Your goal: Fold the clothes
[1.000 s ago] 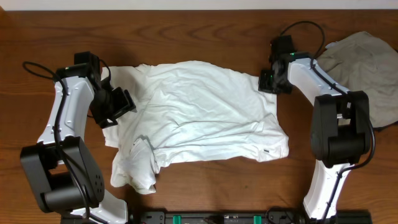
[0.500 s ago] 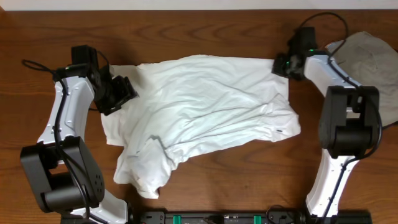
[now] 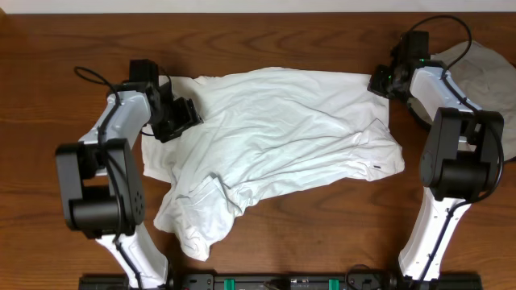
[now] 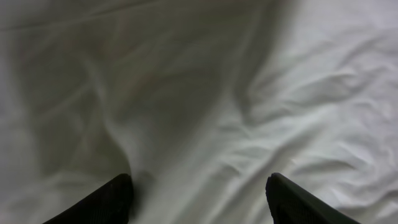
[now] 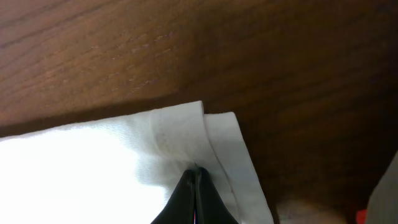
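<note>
Pinches far right corner of shirt (image 3: 274, 137) with right pincer (image 5: 194, 171), shut tight, likely to pull cloth flat. Holds left pincer (image 4: 199, 199) spread wide over shirt's left edge, gripping nothing, probably ready to grab. Leaves shirt rumpled across counter (image 3: 322, 234), folding not yet begun.

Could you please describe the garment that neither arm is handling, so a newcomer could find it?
On the table, look to the far right corner, beyond the right arm. A grey garment lies bunched there; unlike the white shirt spread mid-table, it is darker and heaped.
</note>
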Robot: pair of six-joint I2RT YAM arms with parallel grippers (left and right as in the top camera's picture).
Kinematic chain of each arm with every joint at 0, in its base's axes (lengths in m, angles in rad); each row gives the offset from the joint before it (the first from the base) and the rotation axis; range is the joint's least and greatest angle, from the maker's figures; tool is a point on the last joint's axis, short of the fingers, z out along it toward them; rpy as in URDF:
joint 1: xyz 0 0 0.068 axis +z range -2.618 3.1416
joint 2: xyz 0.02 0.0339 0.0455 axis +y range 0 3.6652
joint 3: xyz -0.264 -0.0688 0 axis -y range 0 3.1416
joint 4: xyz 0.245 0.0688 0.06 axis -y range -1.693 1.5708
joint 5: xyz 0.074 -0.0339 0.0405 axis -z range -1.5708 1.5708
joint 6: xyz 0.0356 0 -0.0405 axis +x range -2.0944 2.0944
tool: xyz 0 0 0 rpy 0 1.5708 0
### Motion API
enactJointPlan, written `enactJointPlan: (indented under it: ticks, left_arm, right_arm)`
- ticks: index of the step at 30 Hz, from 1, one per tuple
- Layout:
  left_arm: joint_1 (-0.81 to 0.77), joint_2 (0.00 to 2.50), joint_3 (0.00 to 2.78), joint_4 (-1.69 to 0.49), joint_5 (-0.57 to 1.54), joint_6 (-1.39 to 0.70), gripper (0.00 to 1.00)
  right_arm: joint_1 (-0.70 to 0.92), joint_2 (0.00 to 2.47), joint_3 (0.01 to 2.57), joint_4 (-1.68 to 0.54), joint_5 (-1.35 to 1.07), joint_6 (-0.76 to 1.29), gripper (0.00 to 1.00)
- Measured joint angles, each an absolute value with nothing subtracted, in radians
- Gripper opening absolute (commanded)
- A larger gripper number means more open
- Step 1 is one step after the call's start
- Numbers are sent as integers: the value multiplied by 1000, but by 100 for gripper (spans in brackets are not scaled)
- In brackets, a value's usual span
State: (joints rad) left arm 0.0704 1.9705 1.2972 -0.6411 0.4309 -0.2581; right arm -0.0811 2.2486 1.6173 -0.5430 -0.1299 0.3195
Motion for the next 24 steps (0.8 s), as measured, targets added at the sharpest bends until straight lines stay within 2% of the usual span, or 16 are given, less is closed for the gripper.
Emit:
enactJointPlan:
  ticks: [9, 16, 19, 24]
  left_arm:
    - [70, 1996, 1297, -615, 396, -258, 71]
    - [70, 1996, 1298, -587, 286, -258, 70]
    - [75, 1997, 1298, -532, 221, -261, 57]
    - [105, 2003, 1298, -452, 166, -245, 57]
  right_arm:
    - [-81, 2251, 1625, -558, -120, 317, 1]
    - [-81, 2251, 1630, -579, -94, 310, 1]
    - [-81, 2251, 1634, -588, -76, 305, 1]
    - [-81, 2251, 1637, -602, -59, 300, 1]
